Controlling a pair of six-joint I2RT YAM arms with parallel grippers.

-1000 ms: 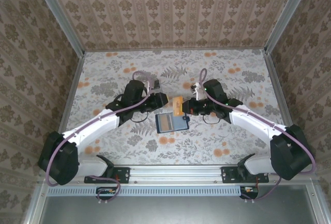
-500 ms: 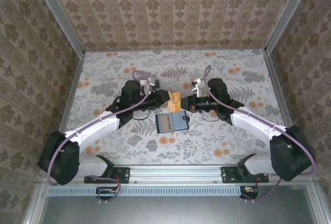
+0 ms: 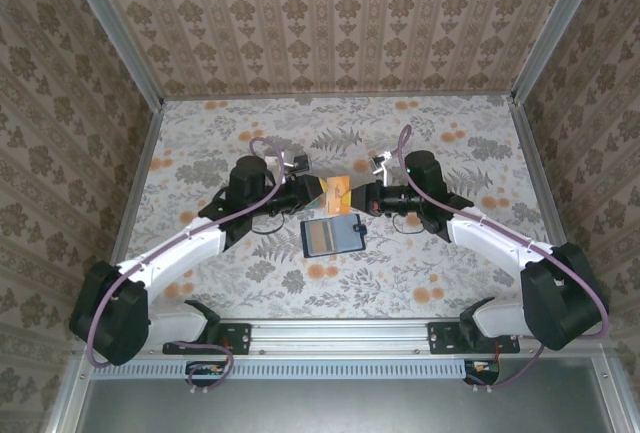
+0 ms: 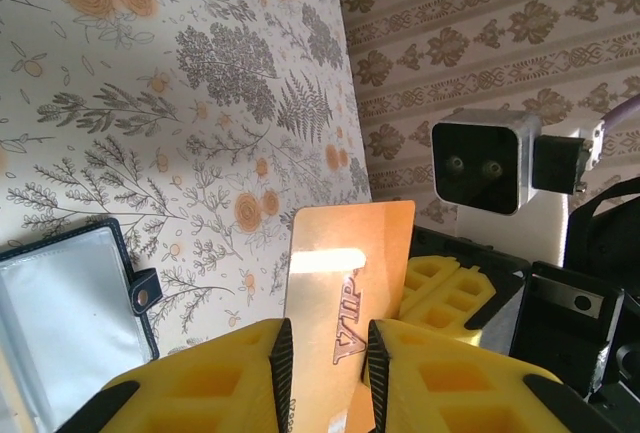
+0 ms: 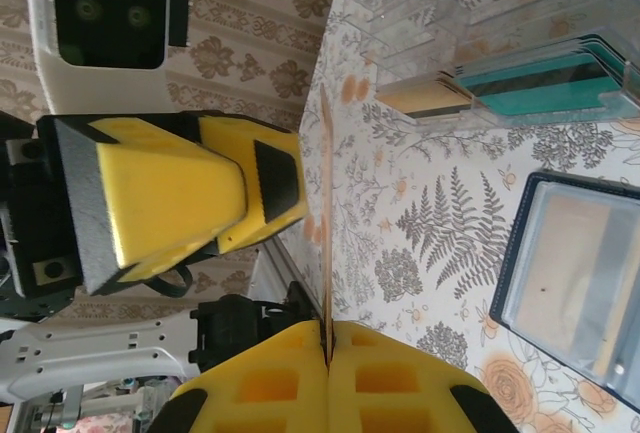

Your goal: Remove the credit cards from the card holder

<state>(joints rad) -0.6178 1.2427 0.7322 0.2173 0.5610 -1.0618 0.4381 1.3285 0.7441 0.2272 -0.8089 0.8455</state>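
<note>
Between the two grippers sits the thin orange-tan plastic card (image 3: 338, 194). The right gripper (image 5: 327, 338) pinches it, yellow pocketed fingers (image 5: 270, 383) pressed on both faces; that wrist view gives a bare edge-on line. The left wrist view gives its glossy face, embossed "VIP", with the left gripper (image 4: 327, 343) bracketing its side edges; whether it presses, I cannot tell. Just base-side of both grippers, the dark navy folding card holder (image 3: 330, 236) lies open on the floral table (image 3: 220, 143). Below the left gripper stands a clear plastic tray (image 5: 400, 13).
</note>
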